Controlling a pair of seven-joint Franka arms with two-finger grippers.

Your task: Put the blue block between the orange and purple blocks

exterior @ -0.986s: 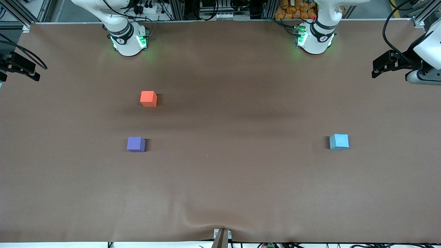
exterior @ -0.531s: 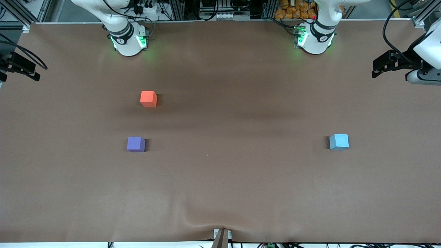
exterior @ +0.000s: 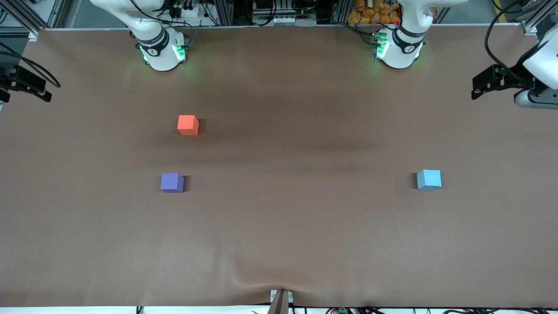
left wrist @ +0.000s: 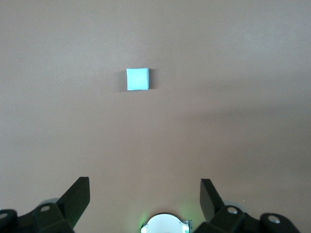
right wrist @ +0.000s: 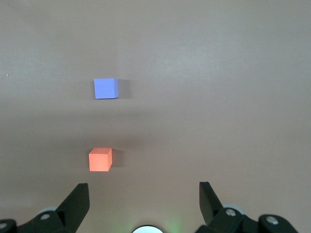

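The blue block (exterior: 429, 179) (left wrist: 137, 78) sits alone on the brown table toward the left arm's end. The orange block (exterior: 188, 124) (right wrist: 100, 159) and the purple block (exterior: 171, 182) (right wrist: 106, 88) lie toward the right arm's end, apart from each other, with the purple one nearer the front camera. My left gripper (left wrist: 145, 180) hangs open high over the table, near its base, empty and well short of the blue block. My right gripper (right wrist: 144, 184) is also open and empty, high up, with the orange block far below and off to the side. Both hands show at the edges of the front view.
The arm bases (exterior: 161, 52) (exterior: 399, 48) stand along the table's back edge. My left gripper (exterior: 492, 80) on its white arm juts in at the left arm's end, and my right gripper shows at the right arm's end. A small clamp (exterior: 281, 298) sits at the front edge.
The three blocks have not moved and both grippers remain open. My left gripper has shifted very slightly.
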